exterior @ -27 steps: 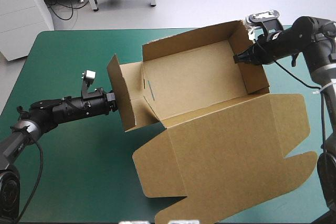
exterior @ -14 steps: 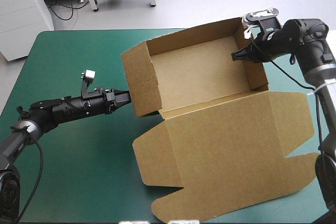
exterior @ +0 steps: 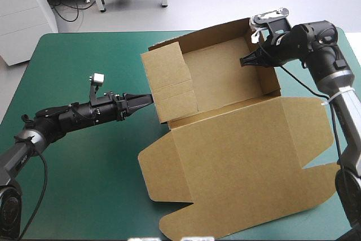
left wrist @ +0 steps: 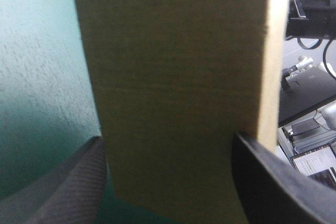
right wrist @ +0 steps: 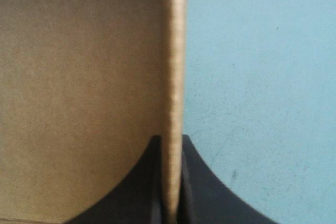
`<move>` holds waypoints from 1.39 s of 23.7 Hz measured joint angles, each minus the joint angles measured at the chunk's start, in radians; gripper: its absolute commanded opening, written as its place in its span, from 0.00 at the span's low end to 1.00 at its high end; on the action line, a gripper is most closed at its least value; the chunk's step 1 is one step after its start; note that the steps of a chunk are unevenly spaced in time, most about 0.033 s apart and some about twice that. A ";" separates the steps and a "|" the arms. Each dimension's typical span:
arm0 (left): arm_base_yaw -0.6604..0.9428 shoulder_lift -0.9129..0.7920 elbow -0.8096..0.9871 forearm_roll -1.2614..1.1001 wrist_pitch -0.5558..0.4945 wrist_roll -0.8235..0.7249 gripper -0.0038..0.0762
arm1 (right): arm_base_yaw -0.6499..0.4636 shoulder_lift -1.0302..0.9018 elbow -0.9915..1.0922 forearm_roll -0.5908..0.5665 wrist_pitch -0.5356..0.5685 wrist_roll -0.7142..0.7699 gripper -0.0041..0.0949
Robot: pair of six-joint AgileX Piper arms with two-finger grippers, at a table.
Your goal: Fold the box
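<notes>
box (exterior: 225,88) turned; right claw (exterior: 243,60) clamps wall

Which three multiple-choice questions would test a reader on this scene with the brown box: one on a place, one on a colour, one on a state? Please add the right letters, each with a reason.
1. Where does the flat lid of the box lie?
A) on the near side of the raised walls
B) beyond the far wall
C) off the table's left edge

2. What colour is the table cover?
A) red
B) teal-green
C) white

3. In what state is the right claw?
A) open above the table
B) holding a cup
C) shut on the box's right wall

Answers: 1 A, the high view shows the lid spread toward the near edge; 2 B, the cover is teal-green around the box; 3 C, the right wrist view shows the wall pinched between its black fingers.
</notes>
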 measured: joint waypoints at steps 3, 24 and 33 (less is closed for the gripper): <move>-0.006 0.000 0.000 0.000 0.000 0.009 0.68 | 0.031 0.000 0.000 -0.057 -0.001 0.029 0.03; -0.166 0.000 -0.477 0.469 -0.159 -0.479 0.67 | 0.085 -0.001 0.000 -0.120 -0.021 0.183 0.03; -0.427 0.016 -0.739 1.267 -0.255 -1.145 0.63 | 0.085 -0.001 0.000 -0.083 -0.037 0.210 0.03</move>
